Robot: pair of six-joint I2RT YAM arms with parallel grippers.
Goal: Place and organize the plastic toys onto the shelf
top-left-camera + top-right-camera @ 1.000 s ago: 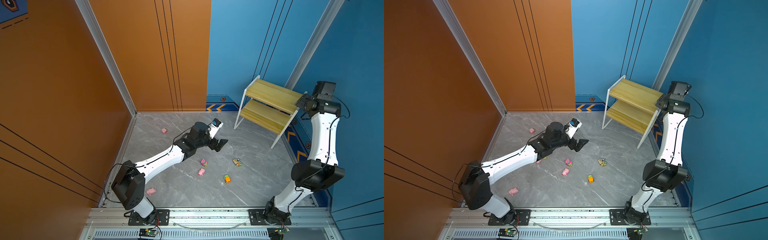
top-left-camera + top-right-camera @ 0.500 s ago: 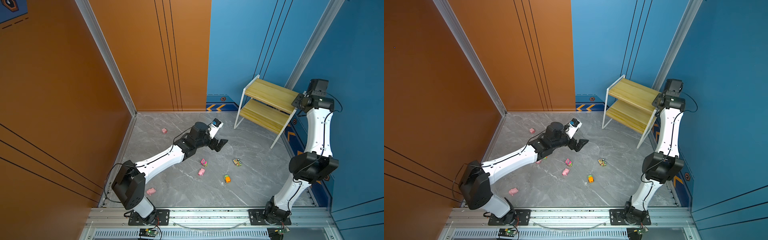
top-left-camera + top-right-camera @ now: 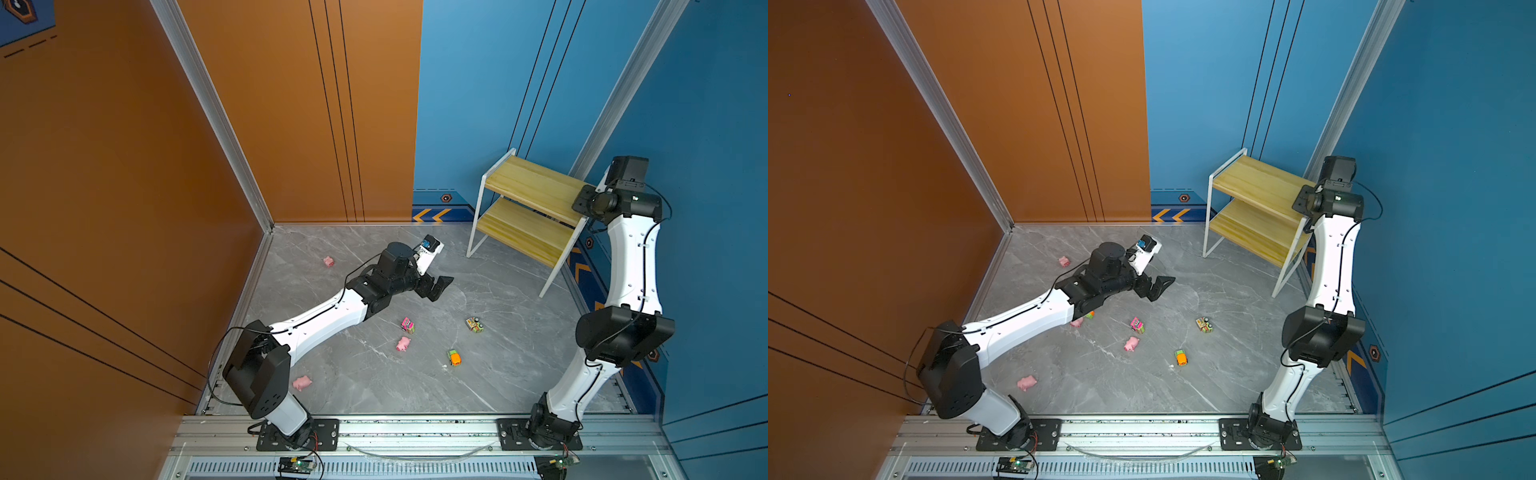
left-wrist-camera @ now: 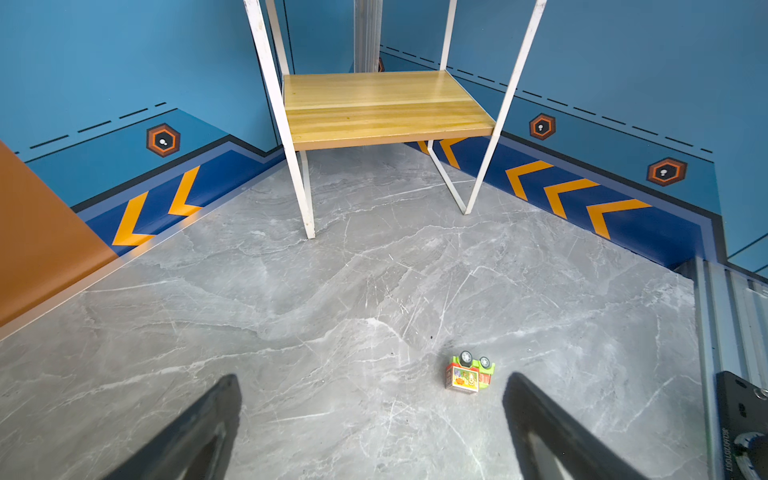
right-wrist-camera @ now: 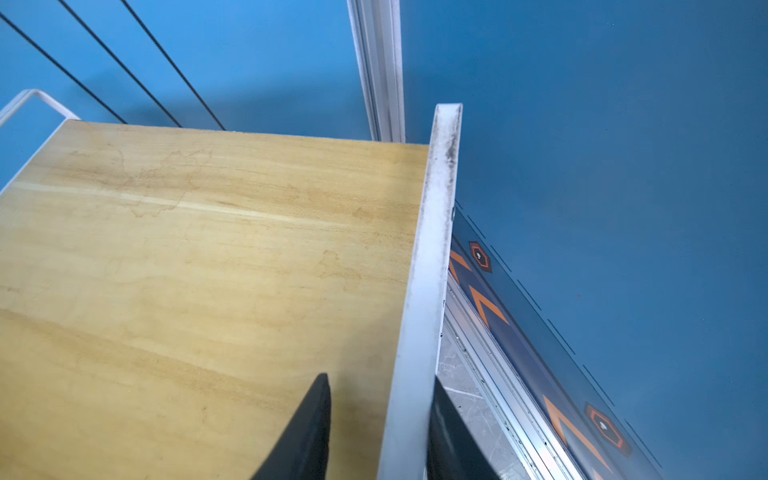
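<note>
I see my right gripper [image 5: 378, 432] up at the shelf [image 3: 528, 187], its two dark fingers [image 5: 307, 428] straddling the white metal side rail of the top board: one finger over the wood, the other outside the frame. They are closed most of the way around the rail; I cannot tell whether they press on it.

My left gripper [image 4: 370, 428] hangs well above the grey marble tabletop [image 3: 519, 374] with its fingers [image 4: 199, 428] spread wide and holding nothing. In its wrist view, a green and orange truck [image 4: 469, 372] lies overturned, wheels up, on the tabletop just ahead of the fingers, nearer one of them, not touching either.

Both yellow shelf boards are bare in both top views; the shelf stands in the far right corner by the blue walls.

The toys lie scattered on the tabletop, well apart from the shelf. In a top view I make out a pink truck [image 3: 407, 325], a pink pig [image 3: 403, 344] just beside it, an orange truck [image 3: 454, 358], a pig [image 3: 302, 382] near the left arm's base and another pig [image 3: 328, 261] near the orange wall. In a top view, a further pig [image 3: 1076, 322] and a green bit peek from under the left arm.
</note>
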